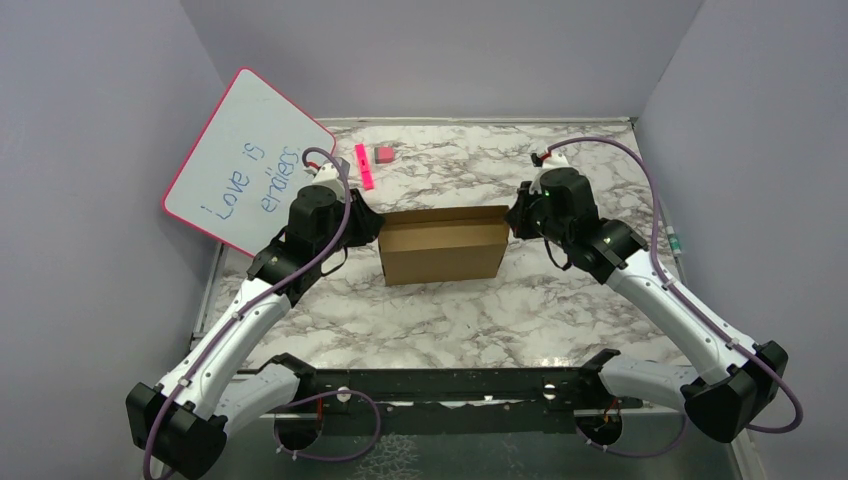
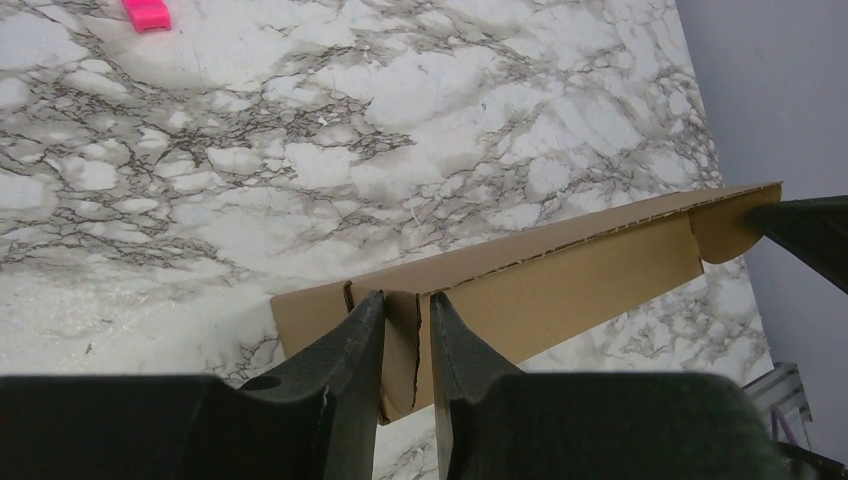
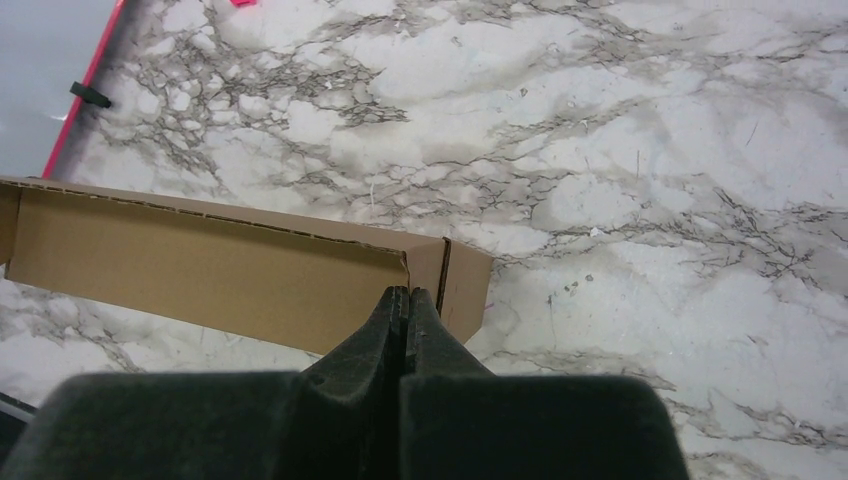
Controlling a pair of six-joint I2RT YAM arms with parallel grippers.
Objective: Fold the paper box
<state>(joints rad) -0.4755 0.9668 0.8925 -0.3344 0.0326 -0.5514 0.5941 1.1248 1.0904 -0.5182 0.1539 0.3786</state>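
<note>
The paper box [image 1: 443, 245] is plain brown cardboard, held up as a shallow open rectangle above the middle of the table. My left gripper [image 1: 372, 228] is at its left end. In the left wrist view its jaws [image 2: 405, 302] stand slightly apart, straddling a short end flap [image 2: 403, 345] of the box [image 2: 560, 290]. My right gripper [image 1: 515, 220] is at the box's right end. In the right wrist view its fingers [image 3: 407, 292] are pressed together, tip against the box's [image 3: 200, 275] end corner, with a thin cardboard edge pinched between them.
A pink-framed whiteboard [image 1: 245, 160] with blue writing leans at the back left. A pink marker [image 1: 364, 166] and a pink eraser [image 1: 384, 154] lie behind the box. Grey walls close in the marble table [image 1: 440, 320] on three sides.
</note>
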